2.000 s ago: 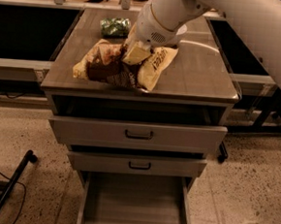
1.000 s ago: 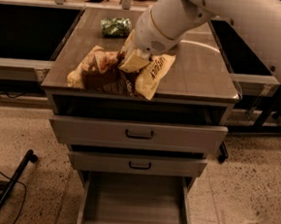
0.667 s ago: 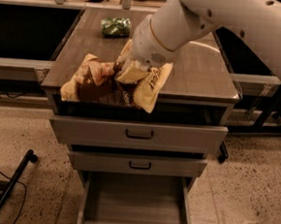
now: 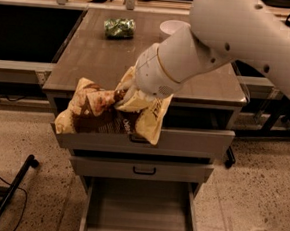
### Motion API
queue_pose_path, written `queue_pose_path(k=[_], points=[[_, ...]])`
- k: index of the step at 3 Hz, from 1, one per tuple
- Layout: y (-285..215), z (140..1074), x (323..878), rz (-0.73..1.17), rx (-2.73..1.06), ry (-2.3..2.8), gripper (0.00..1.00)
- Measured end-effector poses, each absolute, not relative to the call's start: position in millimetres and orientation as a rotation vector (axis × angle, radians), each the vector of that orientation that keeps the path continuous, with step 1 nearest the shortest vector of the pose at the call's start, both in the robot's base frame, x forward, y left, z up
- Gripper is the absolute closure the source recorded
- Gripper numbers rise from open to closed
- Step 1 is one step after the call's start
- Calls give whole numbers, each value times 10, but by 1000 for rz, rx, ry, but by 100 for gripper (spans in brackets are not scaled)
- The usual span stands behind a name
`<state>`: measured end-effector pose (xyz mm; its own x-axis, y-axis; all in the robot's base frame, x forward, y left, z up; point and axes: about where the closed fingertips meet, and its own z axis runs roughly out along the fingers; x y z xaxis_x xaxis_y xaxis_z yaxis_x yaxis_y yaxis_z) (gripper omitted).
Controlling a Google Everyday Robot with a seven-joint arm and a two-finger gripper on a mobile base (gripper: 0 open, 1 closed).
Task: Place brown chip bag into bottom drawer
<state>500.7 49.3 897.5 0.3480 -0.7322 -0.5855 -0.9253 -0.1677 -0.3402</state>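
The brown chip bag (image 4: 102,115), glossy with yellow-tan edges and a dark brown centre, hangs crumpled in the air in front of the cabinet's top drawer. My gripper (image 4: 129,97) is shut on its upper middle, below the white wrist, and is mostly hidden by the bag and wrist. The bottom drawer (image 4: 137,212) is pulled out at the foot of the cabinet, a plain grey tray with nothing in it, directly below the bag.
A small green packet (image 4: 119,27) and a white bowl (image 4: 173,27) sit at the back of the cabinet top (image 4: 94,63). The two upper drawers (image 4: 145,170) stick out slightly. A black stand leg (image 4: 14,187) lies on the floor at left.
The gripper has carried the bag forward off the cabinet top, and lower, so it now hangs in front of the top drawer above the open bottom drawer.
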Motion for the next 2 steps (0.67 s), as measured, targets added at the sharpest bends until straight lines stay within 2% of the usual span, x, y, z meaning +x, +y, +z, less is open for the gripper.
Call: queue_pose_path(k=[2], points=[[362, 8296, 4773, 432, -1829, 1529, 100]])
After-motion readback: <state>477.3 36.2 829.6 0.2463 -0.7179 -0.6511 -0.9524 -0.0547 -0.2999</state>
